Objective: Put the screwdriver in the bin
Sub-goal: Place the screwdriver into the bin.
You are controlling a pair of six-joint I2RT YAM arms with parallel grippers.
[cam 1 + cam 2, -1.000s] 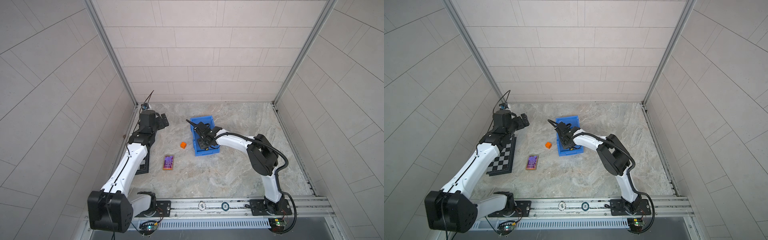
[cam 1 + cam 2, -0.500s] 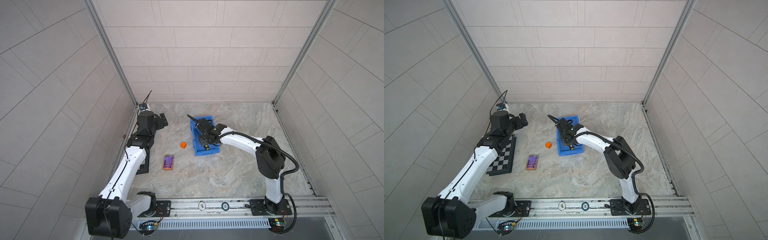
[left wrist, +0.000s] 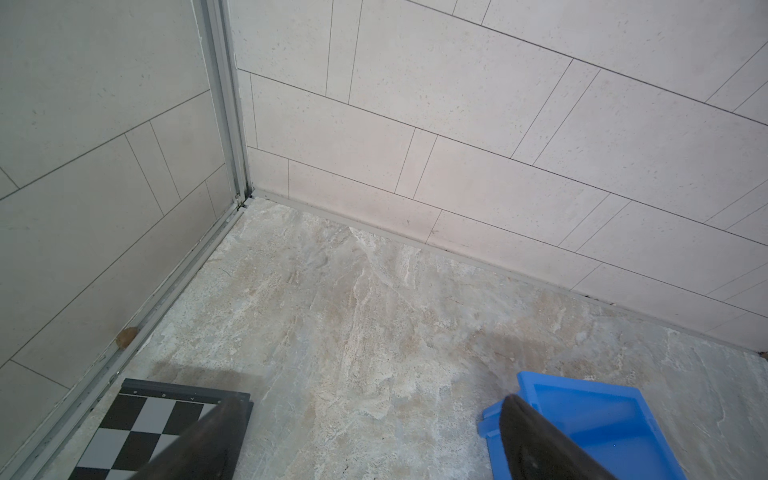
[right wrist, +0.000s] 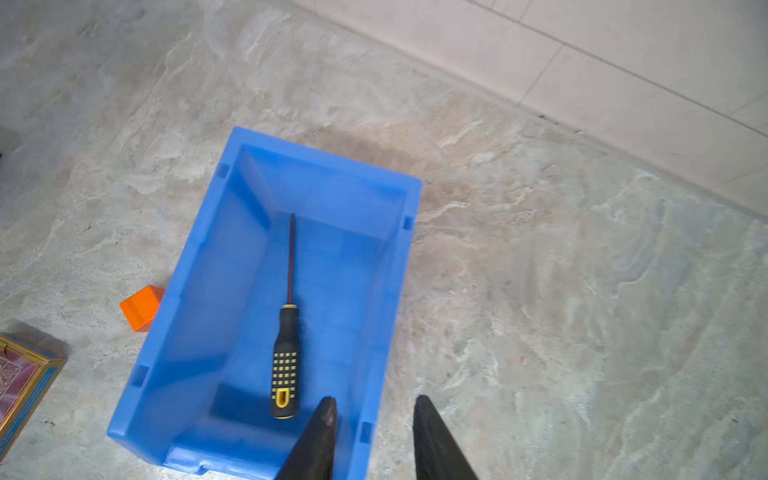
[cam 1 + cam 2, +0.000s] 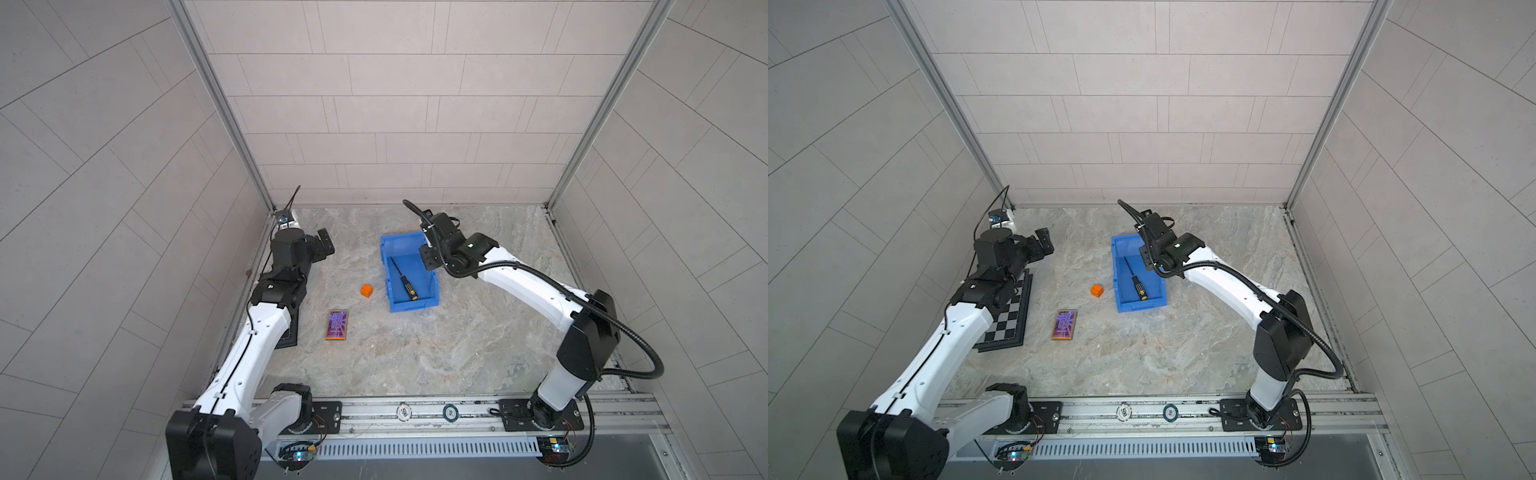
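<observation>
Marbled tabletop [image 5: 415, 357] is stretching between pale tiled walls. Over one long wall of the bin [image 4: 216, 291], the right gripper [image 4: 375, 401] is hovering, its fingers standing slightly apart and gripping nothing. Inside the bin, the screwdriver [image 4: 288, 328] is lying flat on the bottom, clear of those fingers. Just beside the bin's opposite wall an orange cube [image 4: 141, 307] is sitting, with a purple patterned box [image 4: 20, 382] lying farther out. Well apart from the bin, the left gripper [image 3: 370, 400] is hanging spread wide and empty, near a chessboard [image 3: 137, 432].
</observation>
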